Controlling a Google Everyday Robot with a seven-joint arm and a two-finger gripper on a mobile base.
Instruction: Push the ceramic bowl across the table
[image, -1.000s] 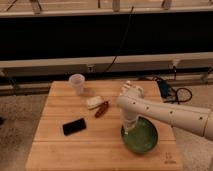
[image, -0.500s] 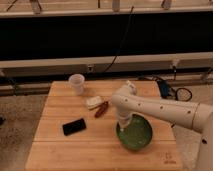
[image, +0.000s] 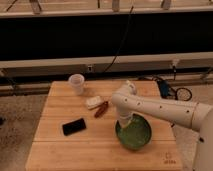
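Reaching in from the right edge of the frame, the white arm (image: 165, 107) bends down at its elbow, and the claw (image: 124, 123) hangs at the upper left part of the ceramic bowl (image: 135, 135), at or just inside its rim. Whether the claw is open or closed I cannot tell, and also not if it has hold of anything; it looks to be in contact w/ the bowl.

The green bowl sits on the worktop (image: 55, 150) in the lower right part of the frame, near the front right corner of the wood. Left of centre lies a black phone (image: 74, 126), flat, well apart from the bowl. Above it, approx. in the middle of the worktop, are a pale small packet (image: 94, 102) and a reddish brown item (image: 101, 109), just beside each other. A translucent cup (image: 76, 83) stands upright near the back edge, upper left of the worktop.
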